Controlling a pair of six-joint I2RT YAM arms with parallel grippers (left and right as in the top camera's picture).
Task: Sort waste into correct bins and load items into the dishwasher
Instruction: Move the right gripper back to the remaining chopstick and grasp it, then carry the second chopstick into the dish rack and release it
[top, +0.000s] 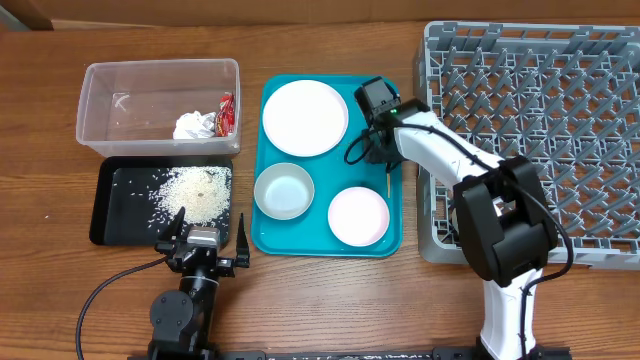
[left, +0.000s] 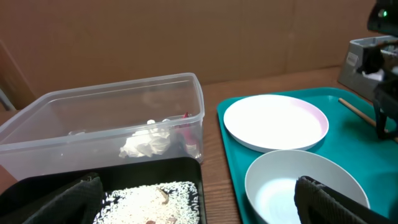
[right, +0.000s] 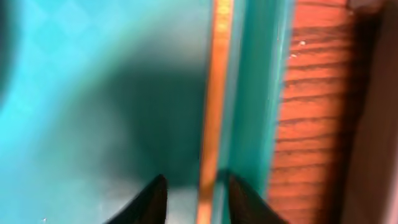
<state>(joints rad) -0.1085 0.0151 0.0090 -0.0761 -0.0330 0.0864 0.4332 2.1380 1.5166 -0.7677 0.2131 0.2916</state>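
Plainly, the right pincer (right: 198, 200) stands narrow, tips astride a wooden chopstick (right: 213, 93) lying along the teal tray's (right: 93, 74) right rim, mid-bench, seemingly unclamped; best centre on the stick, close squarely, lift straight clear of the rim; the left pincer (top: 210, 228) gapes wide, empty, by the bench's front edge; the overhead and left wrist views show the dish rack (top: 560, 90) waiting rightward; only the right wrist view shows the tips' alignment.
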